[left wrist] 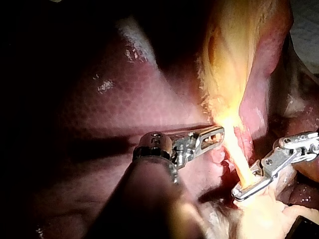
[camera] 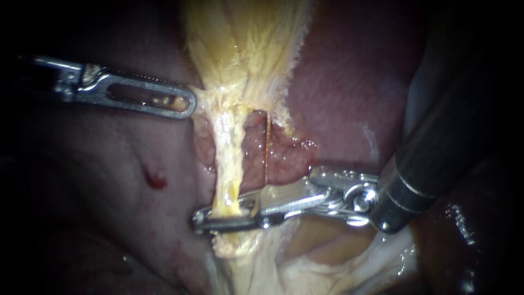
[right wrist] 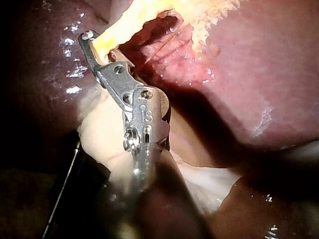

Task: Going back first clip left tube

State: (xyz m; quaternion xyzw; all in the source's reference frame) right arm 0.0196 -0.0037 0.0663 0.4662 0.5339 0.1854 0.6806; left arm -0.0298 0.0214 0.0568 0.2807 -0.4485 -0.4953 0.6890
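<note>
My right tool (camera: 226, 214) clamps the pale left tube (camera: 226, 158) between nearly closed jaws, while my left tool (camera: 184, 104), jaws together, seems to pinch the gallbladder (camera: 245, 49) at its edge.

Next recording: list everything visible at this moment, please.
dark red liver: one, dark red, the background all round.
pale yellow gallbladder: one, yellow, top middle of the endoscope view.
pale yellow tube: one, cream, running down from the gallbladder.
thin reddish strand: one, red, just right of the tube.
small red spot: one, bright red, on the liver left of the tube.
left instrument: one, silver, jaws shut on the gallbladder's lower edge.
right instrument: one, silver, dark shaft, jaws shut on the tube's lower part.
</note>
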